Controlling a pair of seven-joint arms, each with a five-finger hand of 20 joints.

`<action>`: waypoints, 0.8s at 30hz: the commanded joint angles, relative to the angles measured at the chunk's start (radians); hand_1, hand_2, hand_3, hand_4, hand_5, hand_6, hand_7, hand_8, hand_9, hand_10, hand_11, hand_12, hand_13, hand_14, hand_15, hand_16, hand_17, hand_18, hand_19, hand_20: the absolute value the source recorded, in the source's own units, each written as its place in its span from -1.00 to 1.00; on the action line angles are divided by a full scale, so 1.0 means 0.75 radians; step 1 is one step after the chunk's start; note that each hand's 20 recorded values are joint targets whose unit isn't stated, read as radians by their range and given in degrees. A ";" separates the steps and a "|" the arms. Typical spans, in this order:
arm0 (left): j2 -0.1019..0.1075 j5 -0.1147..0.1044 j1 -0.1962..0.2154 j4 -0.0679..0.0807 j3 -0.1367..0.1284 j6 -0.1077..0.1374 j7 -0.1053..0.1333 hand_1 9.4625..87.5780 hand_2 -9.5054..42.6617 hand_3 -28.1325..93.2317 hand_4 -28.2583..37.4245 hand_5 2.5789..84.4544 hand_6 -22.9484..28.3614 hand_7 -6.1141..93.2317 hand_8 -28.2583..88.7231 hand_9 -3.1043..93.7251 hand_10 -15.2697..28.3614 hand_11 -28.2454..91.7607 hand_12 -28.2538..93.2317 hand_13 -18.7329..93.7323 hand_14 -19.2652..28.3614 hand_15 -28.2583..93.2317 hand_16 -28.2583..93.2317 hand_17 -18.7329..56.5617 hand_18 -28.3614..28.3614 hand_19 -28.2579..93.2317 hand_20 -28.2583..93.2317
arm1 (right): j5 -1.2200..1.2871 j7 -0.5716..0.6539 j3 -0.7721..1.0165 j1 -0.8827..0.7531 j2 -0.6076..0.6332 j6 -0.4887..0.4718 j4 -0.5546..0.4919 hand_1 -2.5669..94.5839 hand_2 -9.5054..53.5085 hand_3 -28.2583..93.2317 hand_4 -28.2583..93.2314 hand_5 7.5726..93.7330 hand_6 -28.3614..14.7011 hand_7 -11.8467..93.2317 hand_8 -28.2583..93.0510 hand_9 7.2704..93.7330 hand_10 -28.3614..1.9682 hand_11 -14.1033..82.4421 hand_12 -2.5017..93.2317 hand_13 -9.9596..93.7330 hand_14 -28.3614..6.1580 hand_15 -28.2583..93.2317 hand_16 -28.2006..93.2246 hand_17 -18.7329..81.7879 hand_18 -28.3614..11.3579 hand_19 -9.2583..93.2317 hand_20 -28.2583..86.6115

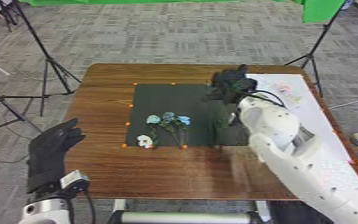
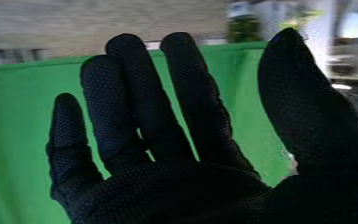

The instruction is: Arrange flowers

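Note:
In the head view, blue flowers (image 1: 168, 118) with thin stems lie side by side on the dark mat (image 1: 162, 97), and a white flower (image 1: 145, 140) rests at its lower left corner. Pale pink and yellow flowers (image 1: 284, 88) are on the white sheet (image 1: 322, 122) at the right. My right hand (image 1: 231, 82) is over the mat's upper right corner, apart from the blue flowers. Seen from its wrist, the right hand (image 2: 171, 187) is open and holds nothing. My left hand (image 1: 53, 147) stands open at the table's left side, well away from the flowers.
The brown table (image 1: 104, 172) surrounds the mat, which has small orange markers along its edges. Black tripod stands (image 1: 47, 60) rise at both sides beyond the table. A green cloth (image 2: 24, 110) hangs behind the hand in the right wrist view.

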 commanded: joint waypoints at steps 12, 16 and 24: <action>-0.018 -0.004 0.008 -0.007 0.023 0.011 0.017 -0.50 -0.44 0.82 -0.60 0.24 0.56 -0.48 -0.69 -0.06 0.84 0.33 -0.32 -0.07 1.00 0.85 -0.92 -0.61 0.85 0.37 0.22 | 0.064 0.275 0.091 0.054 0.269 -0.026 0.314 -0.44 -0.81 0.91 -0.97 -0.03 -0.01 -0.40 -0.75 -0.04 -0.57 -0.05 -0.55 -0.25 -0.86 0.72 -0.25 -0.71 -1.00 0.39 0.01; -0.014 -0.007 0.001 -0.006 0.028 0.012 0.025 -0.50 -0.44 0.83 -0.59 0.24 0.56 -0.48 -0.69 -0.06 0.84 0.33 -0.32 -0.07 1.00 0.85 -0.92 -0.61 0.85 0.37 0.22 | 0.077 0.293 0.107 0.038 0.268 -0.040 0.332 -0.44 -0.82 0.91 -0.97 -0.06 -0.01 -0.40 -0.74 -0.07 -0.60 -0.07 -0.56 -0.26 -0.87 0.72 -0.25 -0.71 -1.00 0.39 0.01; -0.025 0.005 0.001 -0.004 0.021 0.000 0.015 -0.50 -0.45 0.83 -0.60 0.24 0.56 -0.48 -0.69 -0.06 0.84 0.33 -0.32 -0.08 1.00 0.85 -0.92 -0.61 0.85 0.37 0.22 | 0.084 0.313 0.157 -0.016 0.261 -0.106 0.337 -0.43 -0.84 0.91 -0.98 -0.08 -0.02 -0.41 -0.74 -0.08 -0.62 -0.10 -0.56 -0.28 -0.90 0.72 -0.25 -0.71 -1.00 0.39 0.00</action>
